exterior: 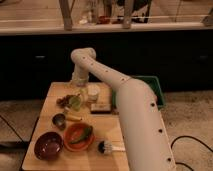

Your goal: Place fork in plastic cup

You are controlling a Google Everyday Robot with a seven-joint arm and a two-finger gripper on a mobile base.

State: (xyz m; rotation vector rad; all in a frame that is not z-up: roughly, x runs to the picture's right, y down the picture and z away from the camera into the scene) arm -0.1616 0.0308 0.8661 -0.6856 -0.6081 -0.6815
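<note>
Reaching down over the far-left part of the wooden desk, the white robot arm ends in its gripper, which sits low among the dishes; whether the jaws are wide, narrow or holding anything cannot be told, and the fork itself cannot be made out. Just beneath and to the left of the gripper stands the plastic cup, a small pale-green tumbler, which suggests the arm is placed there to work directly above the cup's mouth. Just to the right of the gripper stands one taller white cup, and near it lies one flat light-topped block. To the near left of the green cup sits one small dark metal cup, with a thin yellowish item beside it. Nearer still are one orange plate holding something green and one dark red bowl. One dish brush with a white handle lies at the near edge. A green bin shows behind the arm on the right.
</note>
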